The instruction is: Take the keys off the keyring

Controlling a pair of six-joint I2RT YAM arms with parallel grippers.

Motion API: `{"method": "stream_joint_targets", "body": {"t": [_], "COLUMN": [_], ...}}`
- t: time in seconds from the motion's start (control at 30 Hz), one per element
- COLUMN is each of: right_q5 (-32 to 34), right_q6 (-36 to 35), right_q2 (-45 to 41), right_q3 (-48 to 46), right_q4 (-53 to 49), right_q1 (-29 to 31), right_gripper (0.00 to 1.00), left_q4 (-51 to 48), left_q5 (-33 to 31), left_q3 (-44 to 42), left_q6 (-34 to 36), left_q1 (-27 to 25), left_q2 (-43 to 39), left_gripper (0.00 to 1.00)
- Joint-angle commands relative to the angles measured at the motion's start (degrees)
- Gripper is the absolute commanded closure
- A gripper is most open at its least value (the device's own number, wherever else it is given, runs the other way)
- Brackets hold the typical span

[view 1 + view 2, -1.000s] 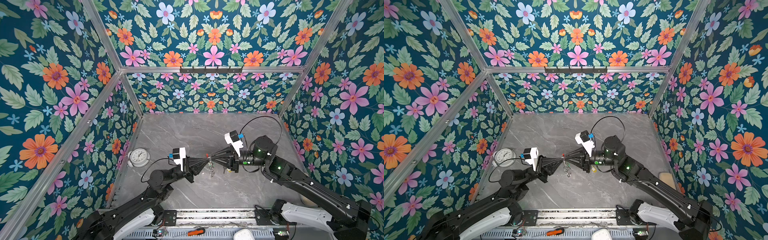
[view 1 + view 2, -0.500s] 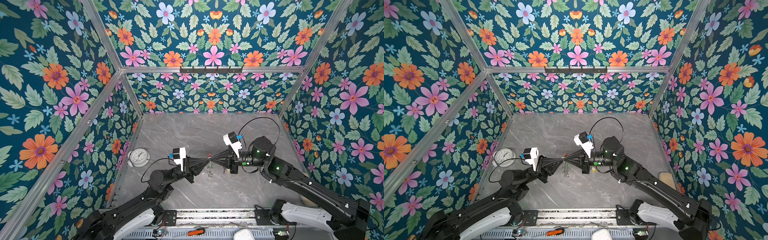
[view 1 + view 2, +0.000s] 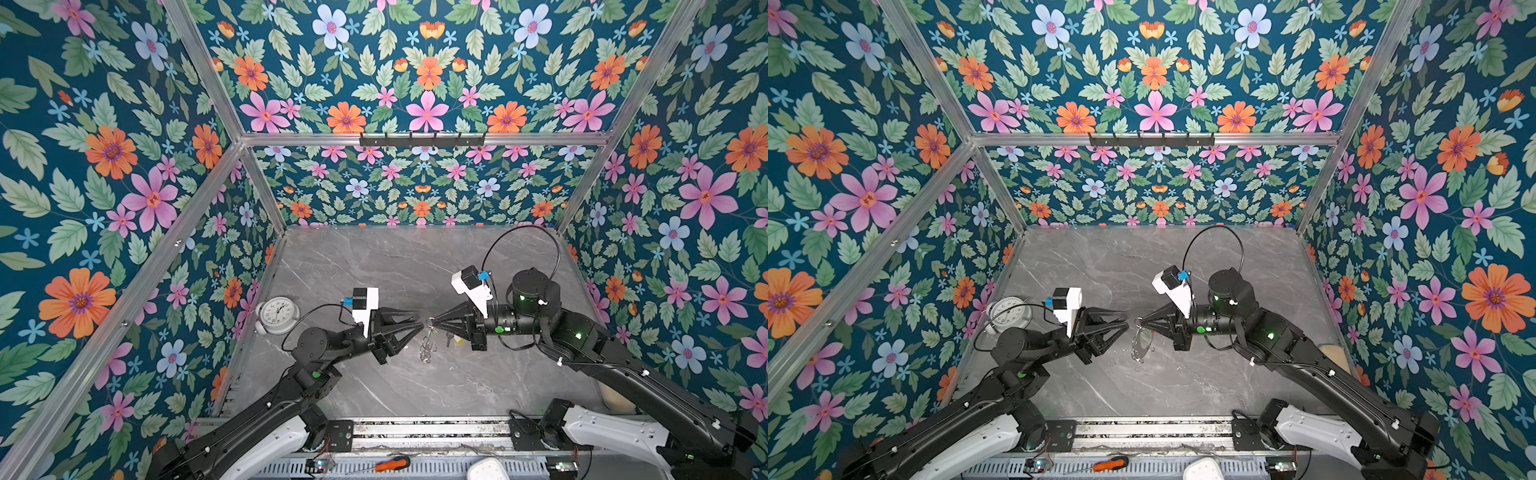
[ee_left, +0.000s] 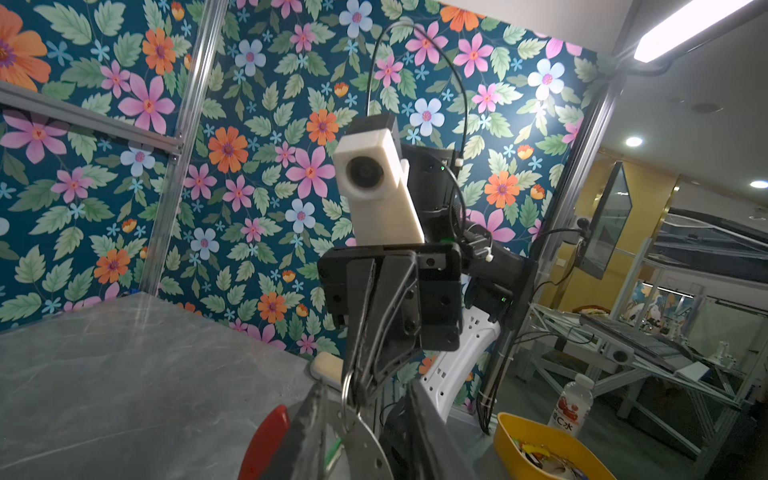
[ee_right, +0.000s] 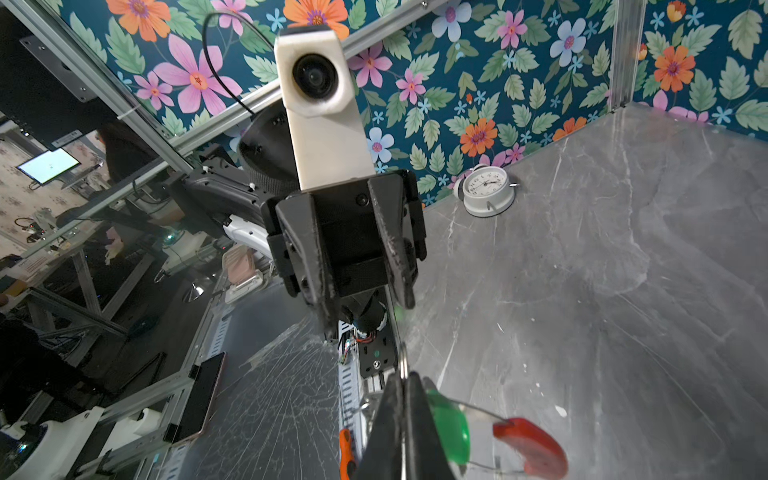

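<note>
right pincer [image 5: 402, 380] clamped on the keyring [image 5: 532, 446] over mid-desk [image 5: 623, 291]; left pincer [image 5: 369, 318], jaws apart, should close squarely on the metal ring at the right pincer's tips before pulling gently.

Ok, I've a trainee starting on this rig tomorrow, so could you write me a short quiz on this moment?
1. True or false: the left gripper has its jaws open.
2. Which gripper holds the keyring? A) left gripper B) right gripper C) both
3. Fill in: the keyring's thick curved section is coloured ___.
Key: 1 true; 2 B, it is shut on the keyring; 3 red.
</note>
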Motion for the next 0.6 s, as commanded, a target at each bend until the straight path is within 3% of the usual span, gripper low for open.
{"method": "stream_joint_targets", "body": {"t": [0.0, 0.23, 0.57], "right_q5": [-1.1, -3.1, 1.0], "right_q6": [-4.3, -5.8, -6.3], "right_q2": [0.1, 0.7, 1.3], "right_q3": [2.0, 3.9, 4.3], "right_q4": [-6.4, -8.5, -9.8], "right_q1": [0.0, -0.1, -0.1], "right_gripper": [1.00, 1.00, 1.00], "left_q4": [-10.7, -16.5, -12.3], "left_q5": [3.8, 7.5, 13.3], "left_q3": [2.8, 6.8, 7.7], "left_q6": [2.9, 3.6, 0.4], "left_q1": [0.1, 0.1, 0.1], "left_q2": [0.1, 2.3, 4.8], "left_gripper": [0.66, 0.72, 0.84]}}
